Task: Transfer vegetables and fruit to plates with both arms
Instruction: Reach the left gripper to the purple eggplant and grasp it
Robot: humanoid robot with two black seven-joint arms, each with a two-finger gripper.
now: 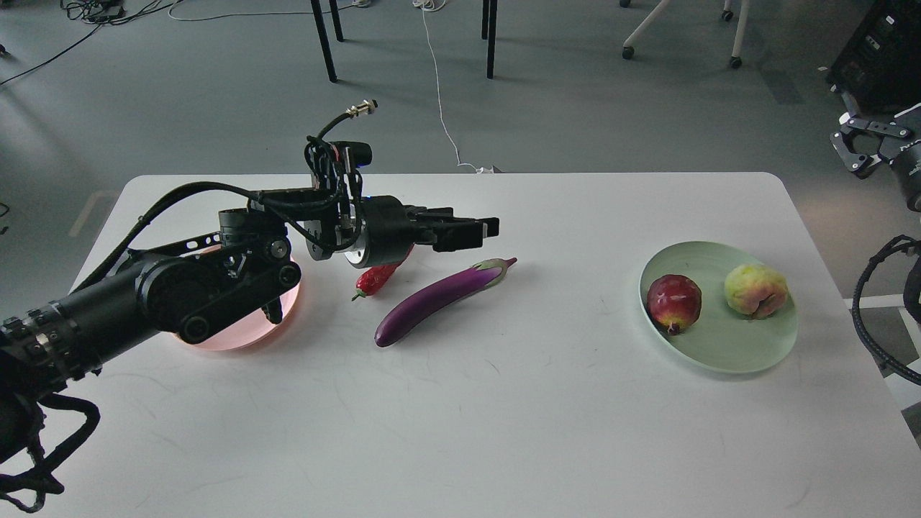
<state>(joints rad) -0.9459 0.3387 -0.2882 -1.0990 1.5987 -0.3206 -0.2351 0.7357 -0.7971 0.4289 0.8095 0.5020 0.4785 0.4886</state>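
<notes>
**Vegetables on table, fruit plated**

The left gripper (483,230) hovers above the chili (375,280) and eggplant (439,302), its finger spacing unclear. The right gripper (856,147), spread, waits off-table. Both fruits sit on the green plate (727,352); the pink plate (237,338) lies under the left arm.

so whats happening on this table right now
A two-armed robot is sorting produce onto plates. The red fruit and the yellow-green fruit already sit on the green plate at the right. The eggplant and the chili pepper lie on the white table, not yet on the pink plate, which is partly hidden by the left arm. The left gripper hangs above the chili and eggplant, holding nothing. The right gripper sits off at the table's far right edge.
</notes>
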